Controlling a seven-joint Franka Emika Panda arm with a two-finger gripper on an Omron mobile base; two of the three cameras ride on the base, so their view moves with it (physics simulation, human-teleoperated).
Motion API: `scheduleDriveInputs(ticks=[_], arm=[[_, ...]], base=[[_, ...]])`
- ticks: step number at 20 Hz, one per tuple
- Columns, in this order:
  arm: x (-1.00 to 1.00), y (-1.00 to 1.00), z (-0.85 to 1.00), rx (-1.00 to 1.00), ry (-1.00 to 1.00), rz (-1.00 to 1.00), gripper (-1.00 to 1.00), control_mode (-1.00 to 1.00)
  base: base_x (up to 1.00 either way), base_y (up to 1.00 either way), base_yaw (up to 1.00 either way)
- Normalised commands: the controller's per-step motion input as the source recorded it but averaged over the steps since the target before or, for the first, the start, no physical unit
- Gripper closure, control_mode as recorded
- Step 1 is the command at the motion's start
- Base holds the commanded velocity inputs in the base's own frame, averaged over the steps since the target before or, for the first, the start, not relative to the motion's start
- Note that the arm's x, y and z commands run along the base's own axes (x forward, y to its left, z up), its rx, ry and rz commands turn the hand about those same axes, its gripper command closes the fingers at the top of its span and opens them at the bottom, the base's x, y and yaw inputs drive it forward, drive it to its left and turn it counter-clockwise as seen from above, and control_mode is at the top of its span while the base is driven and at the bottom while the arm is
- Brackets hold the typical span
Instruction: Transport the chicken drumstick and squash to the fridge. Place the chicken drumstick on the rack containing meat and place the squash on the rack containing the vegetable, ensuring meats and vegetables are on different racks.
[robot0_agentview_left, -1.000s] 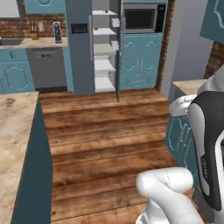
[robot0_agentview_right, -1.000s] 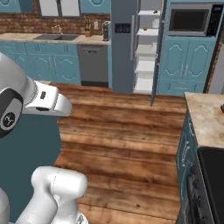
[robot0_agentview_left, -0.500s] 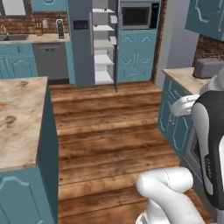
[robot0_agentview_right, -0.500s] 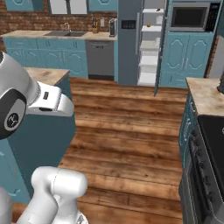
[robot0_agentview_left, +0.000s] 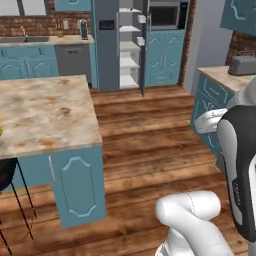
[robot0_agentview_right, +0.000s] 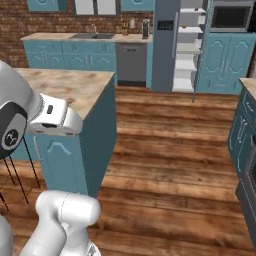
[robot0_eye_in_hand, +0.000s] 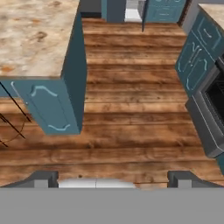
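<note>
From back here I can't make out what sits on the white shelves (robot0_agentview_left: 129, 46) inside the fridge (robot0_agentview_left: 109, 42); they're too small to read. A yellow sliver at the island counter's (robot0_agentview_left: 40, 110) left edge is cut off by the frame. The fridge is slate grey, its door (robot0_agentview_right: 202, 55) swung open, standing at the far wall across the wood floor (robot0_eye_in_hand: 131, 109). My gripper (robot0_eye_in_hand: 113, 177) has its finger tips (robot0_eye_in_hand: 43, 178) spread wide apart, holding nothing, hanging above the floorboards beside the island.
</note>
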Motion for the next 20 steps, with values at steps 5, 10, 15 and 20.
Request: scheduleDriveInputs(ticks=[5, 10, 15, 20], arm=[[0.0, 0.0, 0.0, 0.0, 0.0, 0.0, -1.0, 1.0], [0.0, 0.0, 0.0, 0.0, 0.0, 0.0, -1.0, 1.0], [0.0, 0.0, 0.0, 0.0, 0.0, 0.0, -1.0, 1.0], [0.0, 0.0, 0.0, 0.0, 0.0, 0.0, -1.0, 1.0]], base=[[-0.62, 1.0, 0.0], [-0.13, 1.0, -0.01], [0.0, 1.0, 0.0], [0.0, 1.0, 0.0]])
